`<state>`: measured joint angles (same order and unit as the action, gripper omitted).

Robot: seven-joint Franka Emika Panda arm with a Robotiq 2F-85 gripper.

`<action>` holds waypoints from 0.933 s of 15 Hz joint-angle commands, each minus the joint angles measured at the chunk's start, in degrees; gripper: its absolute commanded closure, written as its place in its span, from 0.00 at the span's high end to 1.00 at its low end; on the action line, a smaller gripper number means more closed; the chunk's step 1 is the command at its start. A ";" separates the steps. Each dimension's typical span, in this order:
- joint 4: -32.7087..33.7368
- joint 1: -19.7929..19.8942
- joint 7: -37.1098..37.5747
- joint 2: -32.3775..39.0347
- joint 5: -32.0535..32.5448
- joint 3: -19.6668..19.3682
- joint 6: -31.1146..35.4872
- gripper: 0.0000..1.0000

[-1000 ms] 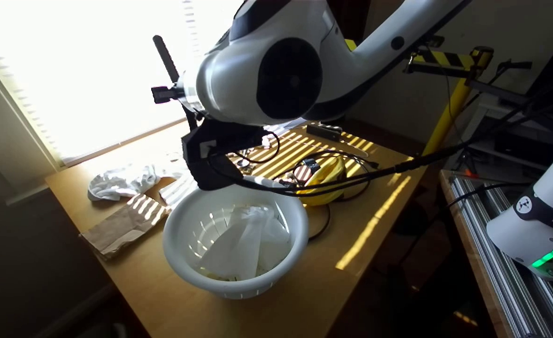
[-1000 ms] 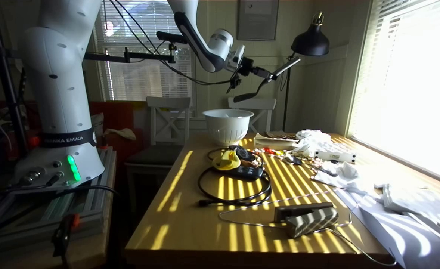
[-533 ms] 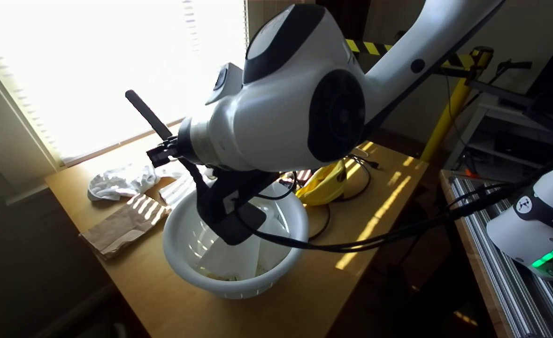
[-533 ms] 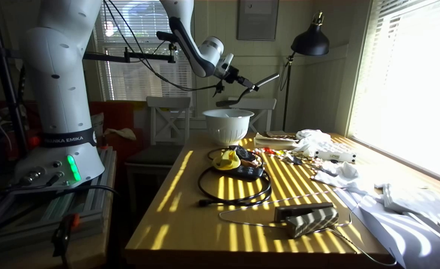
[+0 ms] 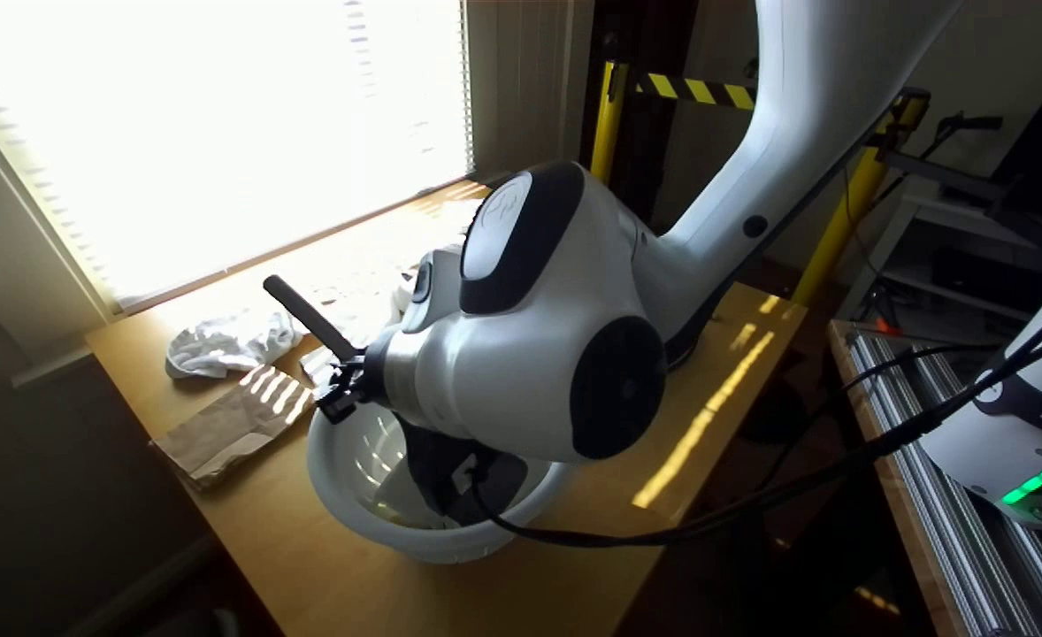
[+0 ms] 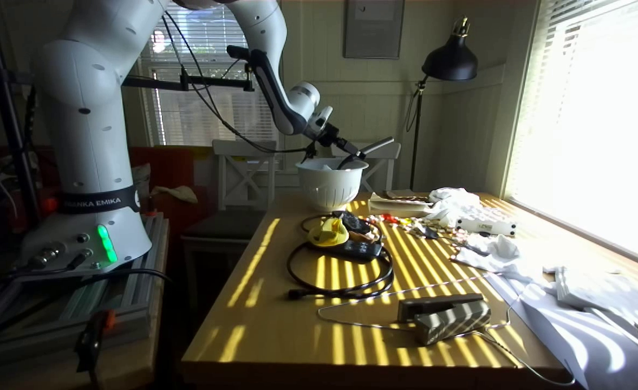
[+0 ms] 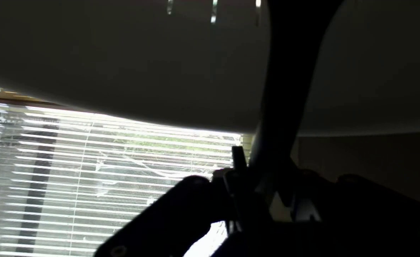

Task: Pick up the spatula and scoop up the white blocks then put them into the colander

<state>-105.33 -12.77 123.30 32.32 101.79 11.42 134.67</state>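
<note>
spatula neck (image 7: 293, 71) in wrist view, handle (image 5: 309, 318) in both exterior views

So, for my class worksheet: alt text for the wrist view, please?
A black gripper holds a long dark spatula, silhouetted against the shadowed inner wall of a round white slotted colander. Bright white slatted window blinds show at lower left.

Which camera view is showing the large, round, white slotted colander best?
An exterior view: the large white colander shows its slotted side nearly unhidden. An exterior view also looks inside, but the white robot arm hides part of it. The wrist view catches only a dark part of wall and rim.
</note>
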 commanded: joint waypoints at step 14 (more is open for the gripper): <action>1.05 9.74 0.75 -15.42 -23.58 -4.89 -4.00 1.00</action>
<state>-101.68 -4.67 123.69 20.31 84.98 8.08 130.67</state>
